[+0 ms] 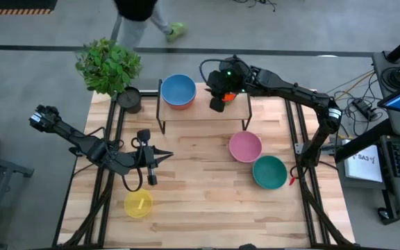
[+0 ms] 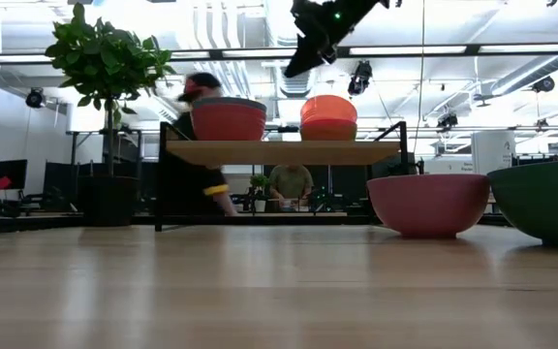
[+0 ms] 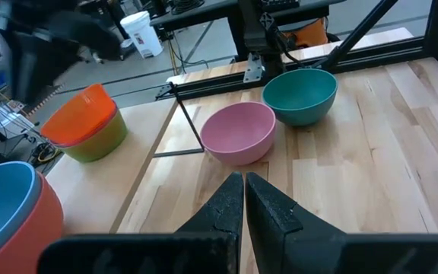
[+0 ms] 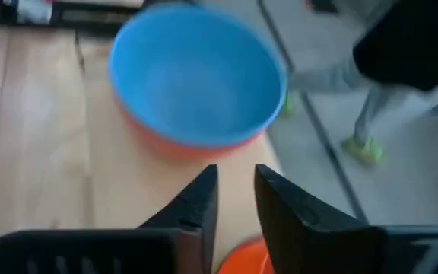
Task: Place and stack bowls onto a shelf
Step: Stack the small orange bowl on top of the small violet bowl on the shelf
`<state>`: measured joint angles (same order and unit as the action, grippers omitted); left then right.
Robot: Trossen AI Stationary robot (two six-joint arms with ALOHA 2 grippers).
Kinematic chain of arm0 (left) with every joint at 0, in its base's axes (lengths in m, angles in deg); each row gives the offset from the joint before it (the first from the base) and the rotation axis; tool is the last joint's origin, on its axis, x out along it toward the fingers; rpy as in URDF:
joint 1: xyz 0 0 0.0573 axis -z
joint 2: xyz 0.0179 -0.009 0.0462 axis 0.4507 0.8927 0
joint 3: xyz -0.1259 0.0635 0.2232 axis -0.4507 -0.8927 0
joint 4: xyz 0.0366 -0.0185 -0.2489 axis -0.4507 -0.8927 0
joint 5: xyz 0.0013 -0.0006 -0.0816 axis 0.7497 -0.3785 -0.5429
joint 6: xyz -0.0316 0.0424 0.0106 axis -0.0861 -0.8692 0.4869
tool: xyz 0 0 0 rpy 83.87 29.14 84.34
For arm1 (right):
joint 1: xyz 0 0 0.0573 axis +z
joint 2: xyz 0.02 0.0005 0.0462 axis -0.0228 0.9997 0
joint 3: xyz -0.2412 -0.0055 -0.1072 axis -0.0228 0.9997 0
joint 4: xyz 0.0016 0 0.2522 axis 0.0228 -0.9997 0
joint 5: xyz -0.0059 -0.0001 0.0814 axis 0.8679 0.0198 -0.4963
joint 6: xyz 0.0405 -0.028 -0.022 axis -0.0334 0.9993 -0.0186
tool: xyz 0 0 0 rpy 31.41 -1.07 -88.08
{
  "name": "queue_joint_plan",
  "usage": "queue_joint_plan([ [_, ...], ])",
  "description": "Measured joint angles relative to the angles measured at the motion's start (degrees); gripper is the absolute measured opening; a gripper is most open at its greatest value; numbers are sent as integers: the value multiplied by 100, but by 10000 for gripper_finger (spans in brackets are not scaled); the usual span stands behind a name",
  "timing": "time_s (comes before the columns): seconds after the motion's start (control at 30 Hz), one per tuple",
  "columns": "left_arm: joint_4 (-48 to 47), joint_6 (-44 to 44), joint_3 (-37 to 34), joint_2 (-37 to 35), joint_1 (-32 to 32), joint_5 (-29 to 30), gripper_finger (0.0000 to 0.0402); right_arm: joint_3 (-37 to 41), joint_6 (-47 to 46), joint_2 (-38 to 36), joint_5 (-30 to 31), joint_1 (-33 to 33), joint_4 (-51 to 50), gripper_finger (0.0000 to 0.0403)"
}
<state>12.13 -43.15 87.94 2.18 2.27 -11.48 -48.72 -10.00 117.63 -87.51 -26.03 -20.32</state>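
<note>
The shelf [image 1: 203, 110] stands at the table's far middle. On its left half sits the blue bowl [image 1: 178, 89] nested in the red bowl [image 2: 229, 120]. On its right half the orange bowl [image 2: 328, 107] sits in the green bowl [image 3: 97, 141]. My right gripper [image 1: 217, 104] [image 2: 303, 58] hovers above the orange bowl, slightly open and empty; the low view shows it well above the shelf. My left gripper [image 1: 168, 155] is shut and empty over the table's middle left. The pink bowl [image 1: 245, 147], teal bowl [image 1: 269, 171] and yellow bowl [image 1: 138, 203] rest on the table. The purple bowl is out of view.
A potted plant [image 1: 108, 66] in a dark pot [image 1: 129, 99] stands at the table's far left corner, beside the shelf. A person [image 2: 197, 126] moves past beyond the table's far edge. Bare wood lies between the shelf and the near edge.
</note>
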Motion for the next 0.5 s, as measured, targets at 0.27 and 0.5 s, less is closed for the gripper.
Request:
queue_joint_plan([
  [0.27, -47, 13, 0, 0, -2, -5, 0, 636, -424, -9, -25, -265, 1135, 12],
  [0.5, -81, 17, 0, 0, 0, -8, 0, 1439, -600, -40, -11, -280, 2031, 9],
])
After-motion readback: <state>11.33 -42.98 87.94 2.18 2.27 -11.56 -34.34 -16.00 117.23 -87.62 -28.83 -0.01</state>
